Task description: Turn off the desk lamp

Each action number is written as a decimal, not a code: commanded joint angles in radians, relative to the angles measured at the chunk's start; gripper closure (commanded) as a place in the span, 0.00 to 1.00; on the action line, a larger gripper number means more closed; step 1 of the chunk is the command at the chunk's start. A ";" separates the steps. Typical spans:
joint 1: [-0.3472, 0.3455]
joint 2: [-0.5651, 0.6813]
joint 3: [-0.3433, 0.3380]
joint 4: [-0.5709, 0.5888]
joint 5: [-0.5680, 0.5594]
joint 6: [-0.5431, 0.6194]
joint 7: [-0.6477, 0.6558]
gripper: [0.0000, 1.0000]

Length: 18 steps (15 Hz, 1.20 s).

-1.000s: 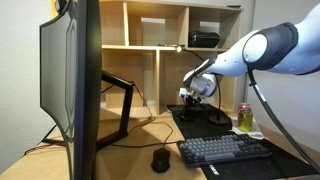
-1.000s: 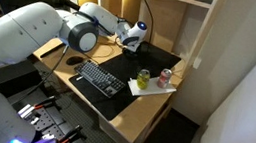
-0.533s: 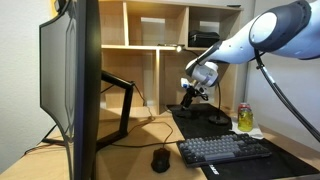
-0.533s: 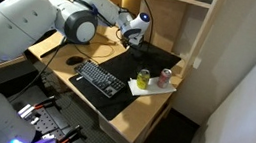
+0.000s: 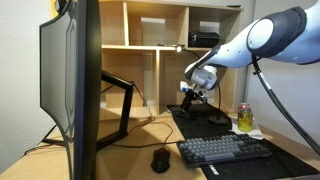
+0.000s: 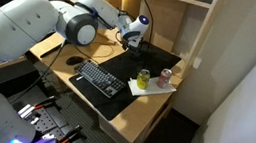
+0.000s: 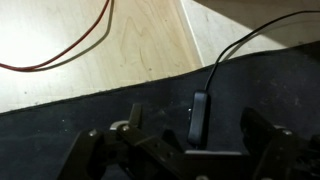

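a: where's the thin black gooseneck desk lamp (image 5: pixel 218 120)?
b: its small round base is on the black desk mat (image 6: pixel 165 59) at the back of the wooden surface (image 7: pixel 130 40), just beside the gripper (image 5: pixel 193 93). the stem curves up toward the shelf. the compartment up there glows bright, but the head is too small to make out.
a: fingers (image 7: pixel 265 145)?
b: released, spread wide in the wrist view, grasping nothing. the gripper hangs low over the mat, pointing down.
a: anything between them?
b: a small black inline switch (image 7: pixel 197 115) on a thin black cable (image 7: pixel 240 50) lies flat on the mat between the fingers. can't tell if anything touches it.
a: the rest?
b: a dark keyboard (image 5: pixel 225 150) is at the front of the mat, well apart from the gripper. a black mouse (image 5: pixel 160 158) is on bare wood beside it. a green can (image 6: pixel 143 79) and a red can (image 6: pixel 165 77) stand side by side near the surface's edge. a big dark monitor (image 5: pixel 75 80) fills one side, with an angular black monitor arm (image 5: pixel 122 100) behind it. a black box-shaped device (image 5: pixel 205 40) is on the shelf. a thin red cable (image 7: pixel 60 55) loops over the wood in the wrist view.
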<state>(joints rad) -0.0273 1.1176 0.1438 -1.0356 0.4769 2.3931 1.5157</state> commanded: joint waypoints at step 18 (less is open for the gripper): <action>0.005 0.247 0.004 0.338 -0.026 -0.101 0.133 0.00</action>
<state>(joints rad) -0.0209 1.3129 0.1423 -0.7850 0.4673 2.3379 1.6279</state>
